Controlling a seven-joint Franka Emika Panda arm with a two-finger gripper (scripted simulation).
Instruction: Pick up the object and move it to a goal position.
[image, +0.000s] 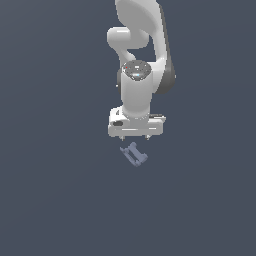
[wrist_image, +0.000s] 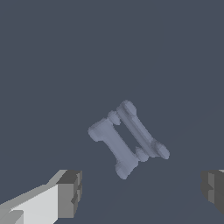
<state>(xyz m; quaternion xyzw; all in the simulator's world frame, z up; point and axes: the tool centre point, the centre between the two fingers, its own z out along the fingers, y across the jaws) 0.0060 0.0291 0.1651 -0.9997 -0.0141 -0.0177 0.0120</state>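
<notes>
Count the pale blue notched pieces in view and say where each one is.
1. The pale blue piece lies on the dark surface just below the open gripper, not touching it; in the wrist view it sits ahead of the fingertips. None appears hidden.

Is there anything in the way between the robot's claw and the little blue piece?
Nothing visible. The gripper hangs open above the pale blue piece, apart from it. In the wrist view only bare surface surrounds the piece.

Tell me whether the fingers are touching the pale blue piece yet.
Apart. In the wrist view the fingers stand wide open, with bare floor between each one and the pale blue piece. The exterior view also shows the gripper above it.
</notes>
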